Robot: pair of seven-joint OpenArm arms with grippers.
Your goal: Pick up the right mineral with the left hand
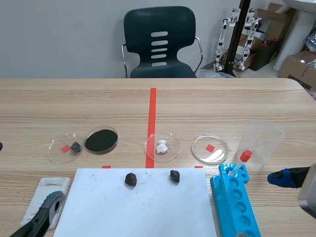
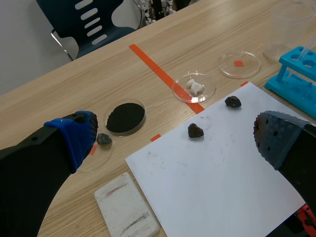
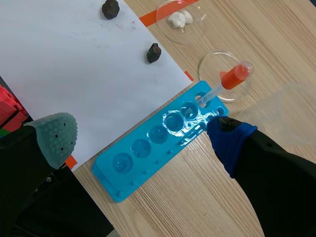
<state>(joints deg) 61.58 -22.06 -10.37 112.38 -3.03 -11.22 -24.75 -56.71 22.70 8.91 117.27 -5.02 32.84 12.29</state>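
Note:
Two dark minerals lie on the white paper sheet (image 1: 136, 205). The right mineral (image 1: 175, 176) (image 2: 233, 102) (image 3: 154, 53) sits near the sheet's far edge, with the left mineral (image 1: 131, 179) (image 2: 195, 131) (image 3: 110, 9) beside it. My left gripper (image 1: 47, 210) (image 2: 174, 127) is open at the table's near left corner, well short of both minerals, holding nothing. On the right side my right gripper (image 1: 296, 182) (image 3: 143, 133) is open above the blue tube rack (image 1: 234, 202) (image 3: 158, 140), also holding nothing.
Behind the sheet stand a petri dish with a grey stone (image 1: 65, 147), one with black powder (image 1: 101, 140), one with white chunks (image 1: 162, 146) and one without contents (image 1: 210, 148). A clear beaker (image 1: 260, 143) and a red-bulbed dropper (image 1: 242, 160) stand right. A white pad (image 1: 47, 197) lies left.

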